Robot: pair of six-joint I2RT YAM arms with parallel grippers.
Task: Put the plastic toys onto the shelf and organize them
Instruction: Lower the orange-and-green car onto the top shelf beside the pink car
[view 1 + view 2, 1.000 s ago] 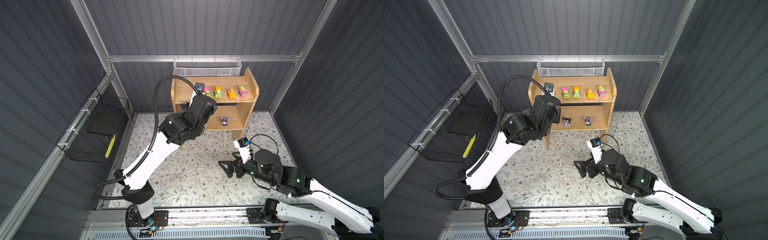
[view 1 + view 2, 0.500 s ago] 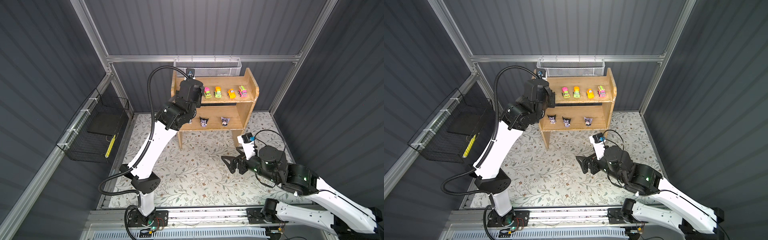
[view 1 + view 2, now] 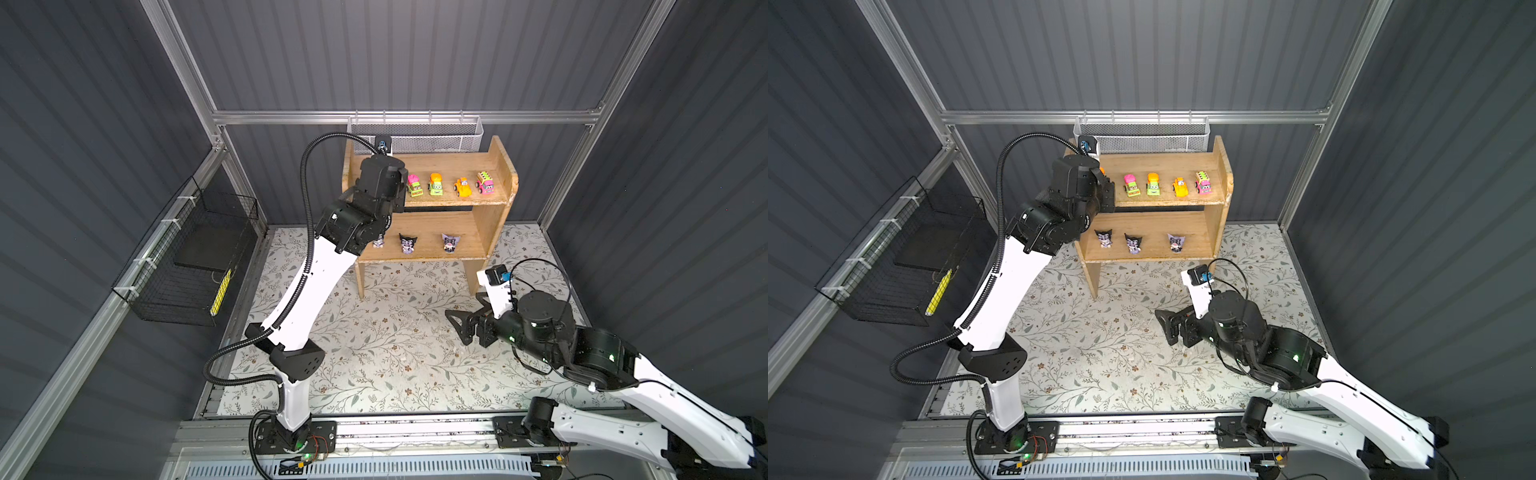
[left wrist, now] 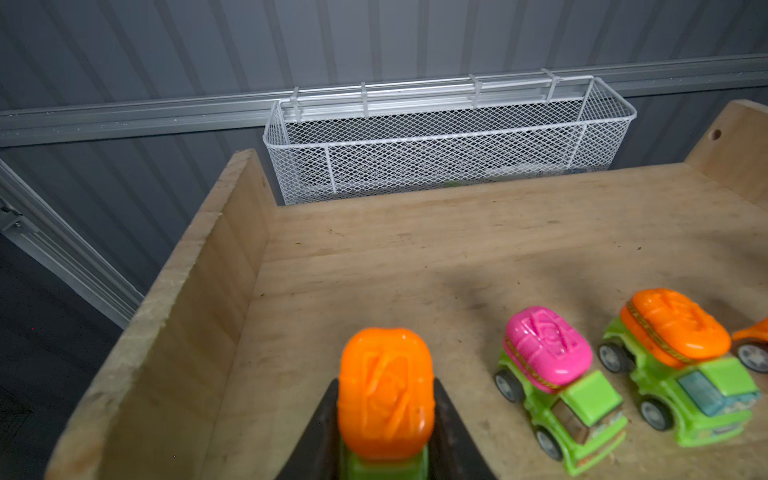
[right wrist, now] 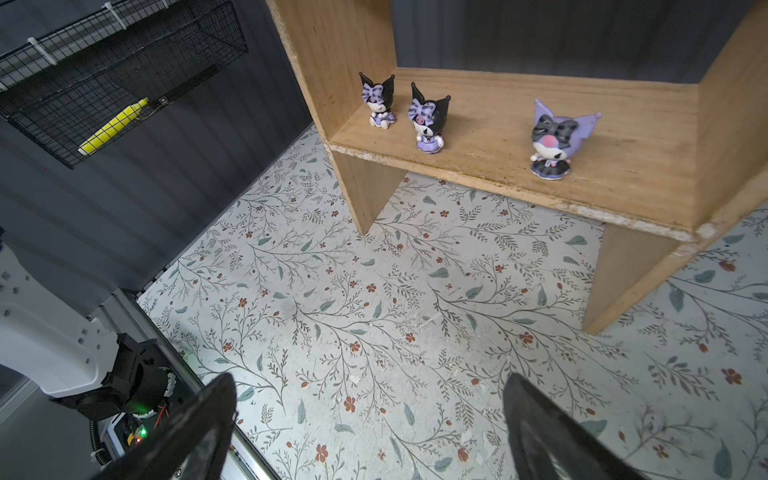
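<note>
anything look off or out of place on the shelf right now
Nothing toppled or spilled. On the lower tier of the shelf the spacing is uneven in a top view: the left figurine and middle figurine stand close together, the right figurine farther off. That tier's front edge looks chipped.

Lower tier of the wooden shelf (image 5: 623,120): a black-eared figurine (image 5: 380,106) stands nearest the side panel, a second black-eared figurine (image 5: 429,120) just beside it, and a lilac-eared figurine (image 5: 552,141) well apart. In the foreground, the right gripper (image 5: 370,390), jaws spread wide, hangs over the floral mat (image 5: 374,291).
</note>
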